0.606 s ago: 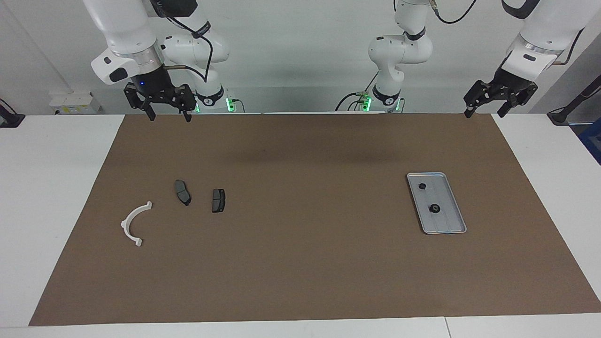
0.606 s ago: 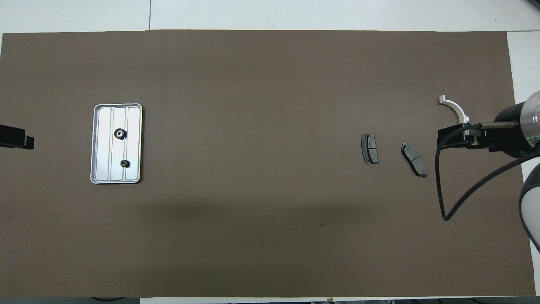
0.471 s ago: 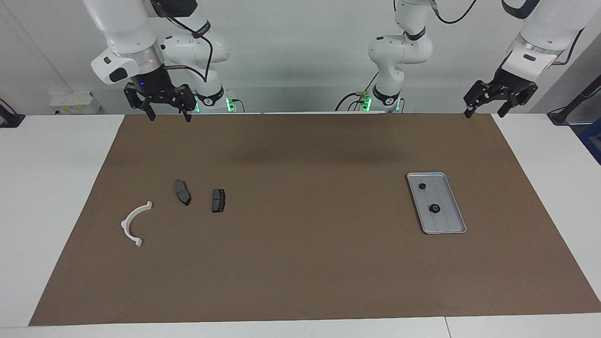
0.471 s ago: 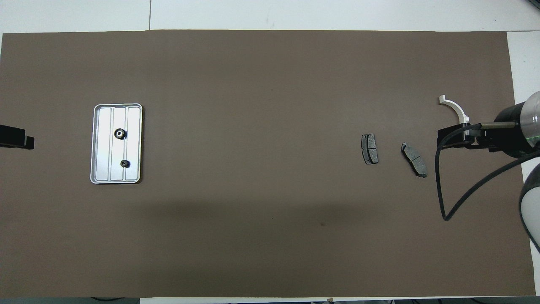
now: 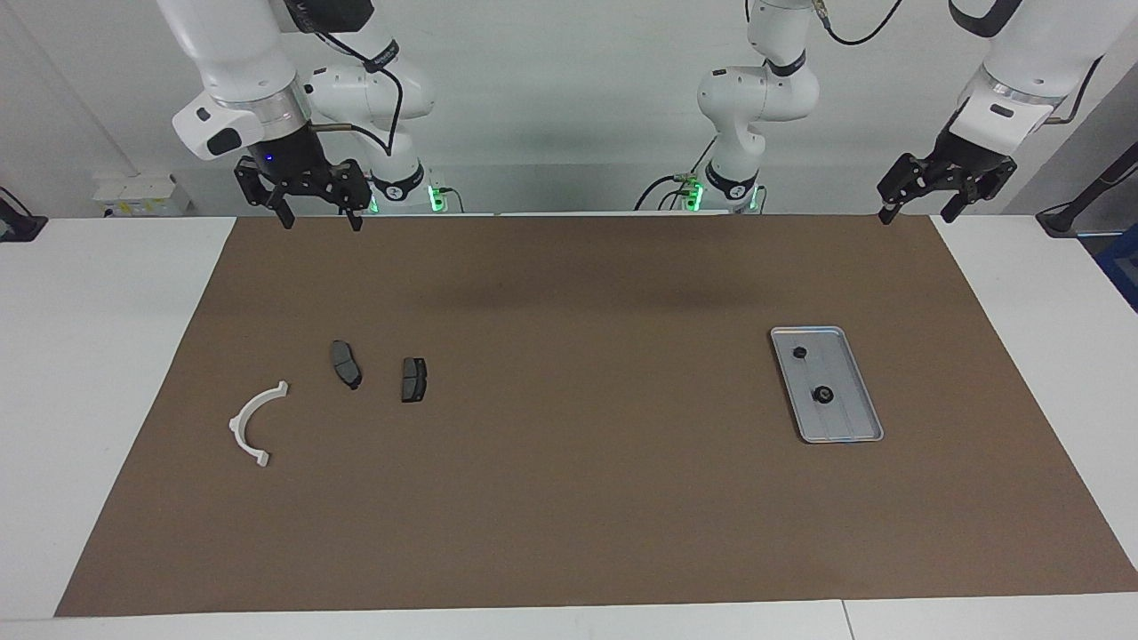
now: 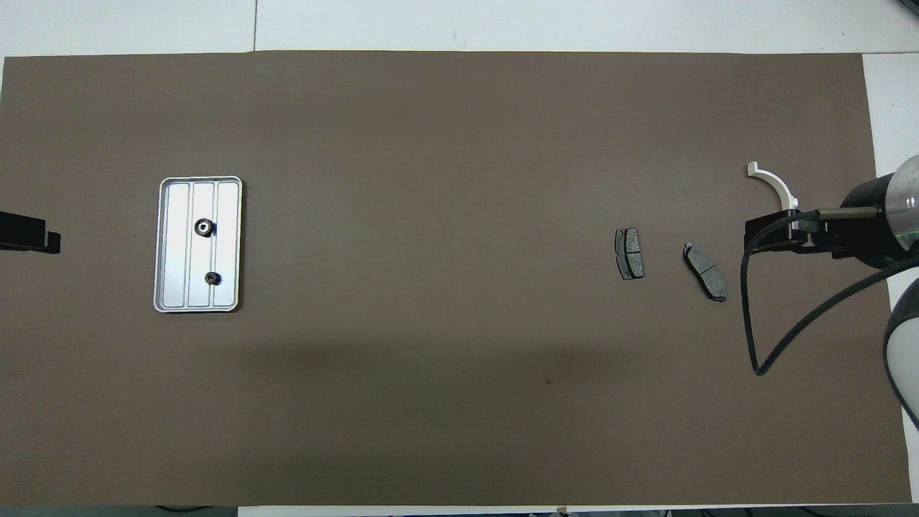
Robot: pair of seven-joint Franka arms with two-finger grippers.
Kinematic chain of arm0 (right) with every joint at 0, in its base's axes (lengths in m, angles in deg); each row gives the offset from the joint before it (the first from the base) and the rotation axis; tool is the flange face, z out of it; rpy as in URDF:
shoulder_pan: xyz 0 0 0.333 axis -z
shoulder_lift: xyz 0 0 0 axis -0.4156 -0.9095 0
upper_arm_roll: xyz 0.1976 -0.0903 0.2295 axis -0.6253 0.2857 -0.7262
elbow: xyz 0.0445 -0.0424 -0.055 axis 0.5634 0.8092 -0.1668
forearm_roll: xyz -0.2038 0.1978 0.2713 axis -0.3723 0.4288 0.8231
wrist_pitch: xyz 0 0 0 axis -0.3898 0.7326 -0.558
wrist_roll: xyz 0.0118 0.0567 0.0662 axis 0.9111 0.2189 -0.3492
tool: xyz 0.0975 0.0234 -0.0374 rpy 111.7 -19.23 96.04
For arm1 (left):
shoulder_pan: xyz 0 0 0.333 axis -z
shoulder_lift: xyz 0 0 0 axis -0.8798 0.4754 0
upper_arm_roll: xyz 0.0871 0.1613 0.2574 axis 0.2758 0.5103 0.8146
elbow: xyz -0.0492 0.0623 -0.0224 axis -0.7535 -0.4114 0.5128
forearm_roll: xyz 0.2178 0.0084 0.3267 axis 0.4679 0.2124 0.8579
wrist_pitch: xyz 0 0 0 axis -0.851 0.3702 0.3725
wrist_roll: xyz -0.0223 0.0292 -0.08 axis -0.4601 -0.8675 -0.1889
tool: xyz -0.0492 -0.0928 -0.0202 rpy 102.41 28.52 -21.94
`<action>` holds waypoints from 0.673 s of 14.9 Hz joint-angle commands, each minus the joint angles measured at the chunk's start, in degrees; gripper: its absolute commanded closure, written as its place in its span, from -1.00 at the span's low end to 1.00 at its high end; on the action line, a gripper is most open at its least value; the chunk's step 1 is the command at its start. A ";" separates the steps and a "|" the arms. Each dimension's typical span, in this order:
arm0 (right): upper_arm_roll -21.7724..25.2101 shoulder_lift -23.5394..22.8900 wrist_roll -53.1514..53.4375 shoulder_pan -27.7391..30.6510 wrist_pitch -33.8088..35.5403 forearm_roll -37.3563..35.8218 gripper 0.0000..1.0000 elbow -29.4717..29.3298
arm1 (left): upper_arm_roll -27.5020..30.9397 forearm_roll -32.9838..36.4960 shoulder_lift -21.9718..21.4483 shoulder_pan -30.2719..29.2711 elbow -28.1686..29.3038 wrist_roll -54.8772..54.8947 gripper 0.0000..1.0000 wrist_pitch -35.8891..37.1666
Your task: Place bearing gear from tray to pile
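Observation:
The silver tray [image 5: 851,420] lies toward the left arm's end of the table and also shows in the overhead view [image 6: 228,208]. Two small dark gears lie in it: one with a pale centre [image 5: 823,395] [image 6: 204,227], and a smaller one [image 5: 799,352] [image 6: 212,277] nearer to the robots. The pile lies toward the right arm's end: a white half-ring bracket [image 5: 237,424] [image 6: 777,184] and two dark brake pads [image 5: 346,364] [image 5: 413,380]. My left gripper [image 5: 917,216] is open and empty, raised high over its own end of the mat. My right gripper [image 5: 321,222] is open and empty, raised likewise.
A brown mat [image 5: 569,498] covers most of the white table [image 5: 98,356]. In the overhead view the right gripper [image 6: 772,235] and its cable [image 6: 750,316] cover part of the bracket. The left gripper [image 6: 29,233] shows only at that view's edge.
The left gripper has shifted very slightly. The right arm, the tray, the gears and the pile have not moved.

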 commanded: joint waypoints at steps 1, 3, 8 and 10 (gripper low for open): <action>-0.14 0.81 0.35 0.44 -0.17 -0.07 -1.00 0.37 | -0.04 -0.05 -7.15 1.44 18.15 -2.65 -1.00 -15.18; -0.14 0.81 0.35 0.44 -0.17 -0.07 -1.00 0.37 | -0.04 -0.05 -6.47 1.44 23.54 -1.86 -0.98 -21.28; -0.14 0.81 0.35 0.44 -0.17 -0.07 -1.00 0.37 | -0.04 -0.05 -0.76 0.74 28.65 2.97 -0.96 -30.77; -0.14 0.81 0.35 0.44 -0.17 -0.07 -1.00 0.37 | 0.05 -0.05 0.82 0.57 31.11 4.12 -0.93 -36.48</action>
